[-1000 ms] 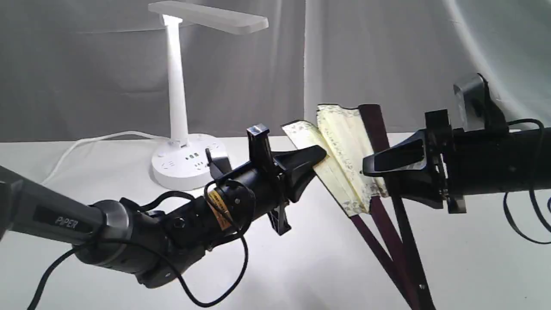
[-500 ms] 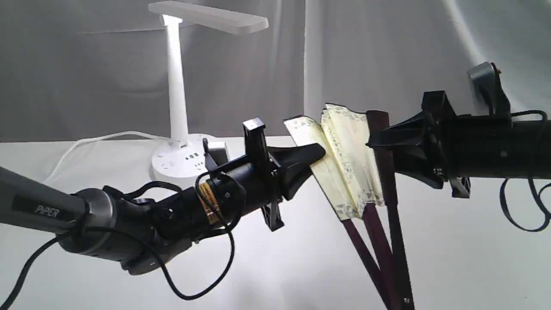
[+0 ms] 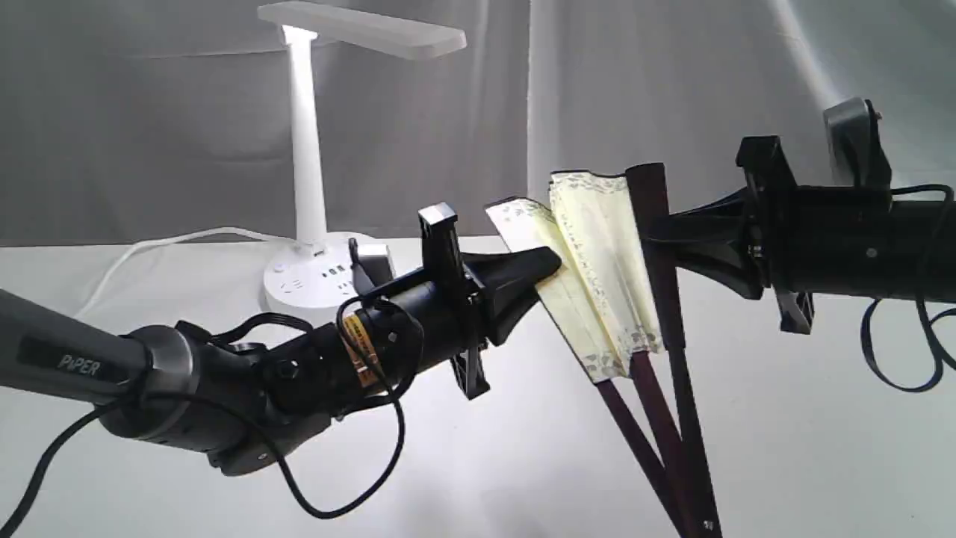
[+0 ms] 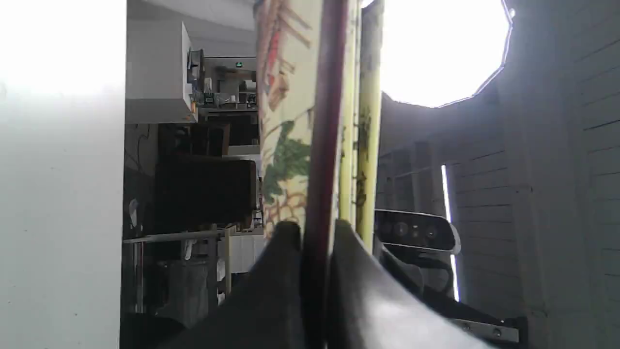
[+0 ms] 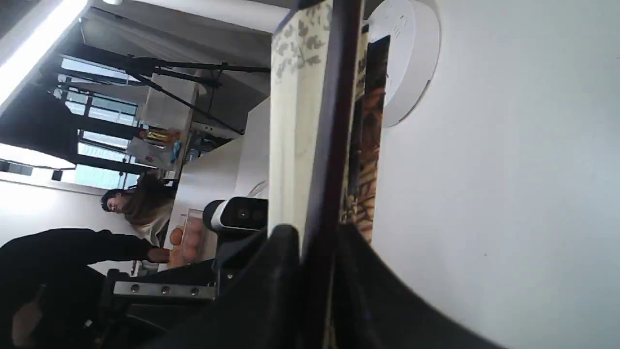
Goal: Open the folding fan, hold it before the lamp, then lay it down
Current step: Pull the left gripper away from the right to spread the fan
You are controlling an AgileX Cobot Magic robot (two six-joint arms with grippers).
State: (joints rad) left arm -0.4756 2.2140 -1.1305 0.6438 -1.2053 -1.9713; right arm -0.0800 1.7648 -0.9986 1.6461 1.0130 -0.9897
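Note:
The folding fan [image 3: 601, 269] hangs partly spread above the table, its cream pleats up and its dark ribs meeting low at the front right. My left gripper [image 3: 551, 266] is shut on the fan's left edge; in the left wrist view the gripper [image 4: 316, 235] pinches a maroon rib [image 4: 323, 145]. My right gripper [image 3: 648, 236] is shut on the right guard [image 3: 657, 246]; in the right wrist view the gripper [image 5: 317, 237] has the fingers [image 5: 286, 247] pressed on a dark guard [image 5: 334, 121]. The white lamp [image 3: 305, 149] stands lit at the back left, behind the left arm.
The lamp's round base [image 3: 317, 280] with sockets sits on the white table [image 3: 523, 448], and its white cord [image 3: 149, 243] runs off to the left. A grey curtain [image 3: 672, 97] hangs behind. The lamp base [image 5: 411, 63] also shows past the fan in the right wrist view.
My right gripper has risen along the right guard, turned, and closed on it. The fan's right side has been drawn a little upright. The left arm has barely moved, still gripping.

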